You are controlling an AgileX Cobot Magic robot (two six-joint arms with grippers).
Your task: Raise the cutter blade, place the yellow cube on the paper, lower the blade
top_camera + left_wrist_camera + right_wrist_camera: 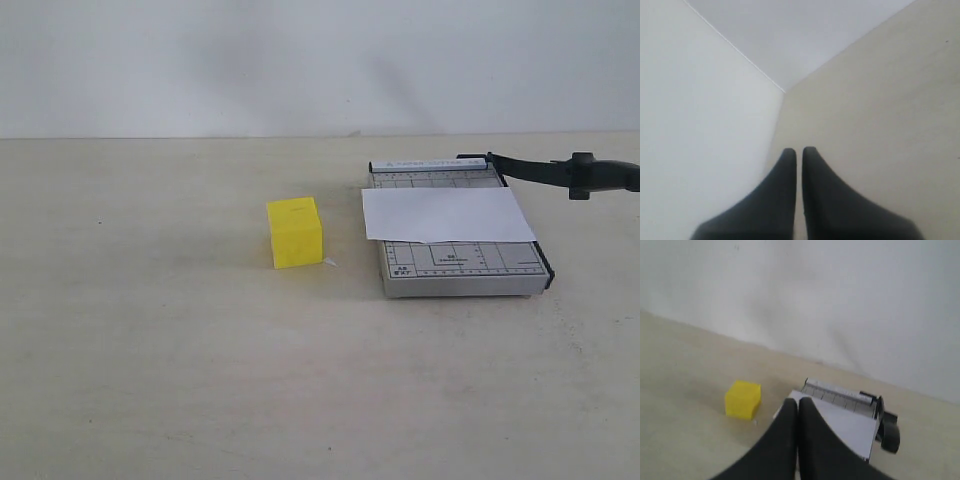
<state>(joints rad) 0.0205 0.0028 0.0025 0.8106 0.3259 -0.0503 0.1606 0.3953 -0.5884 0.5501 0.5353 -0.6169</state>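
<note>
**Exterior view.** I find the yellow cube (295, 232) resting on the table (150, 350), left of the grey cutter board (460, 272) and a little apart from it. The paper (447, 214) lies across the far half of the board, with its left edge overhanging. The cutter blade (540, 170) stands off the board's right edge, swung out from its far hinge. I judge it raised. Neither arm shows here.

**Left wrist view.** The left claw (799, 152) is clenched on nothing. It points at bare table and wall, with none of the work in its sight.

**Right wrist view.** The right claw (798, 404) is likewise clenched and empty. It hovers on the near side, with cube and board both beyond its tips.

**Assessment.** The first step appears done, and placing the cube is the step in hand. I would release the working claw fully before descent, then square it to two opposite flat faces of the cube. It should close well down those faces so the cube does not tip. I would carry the cube high over the board's left edge and set it flat on the middle of the paper. That spot keeps it clear of the blade's path, and the sheet should not be dragged.
</note>
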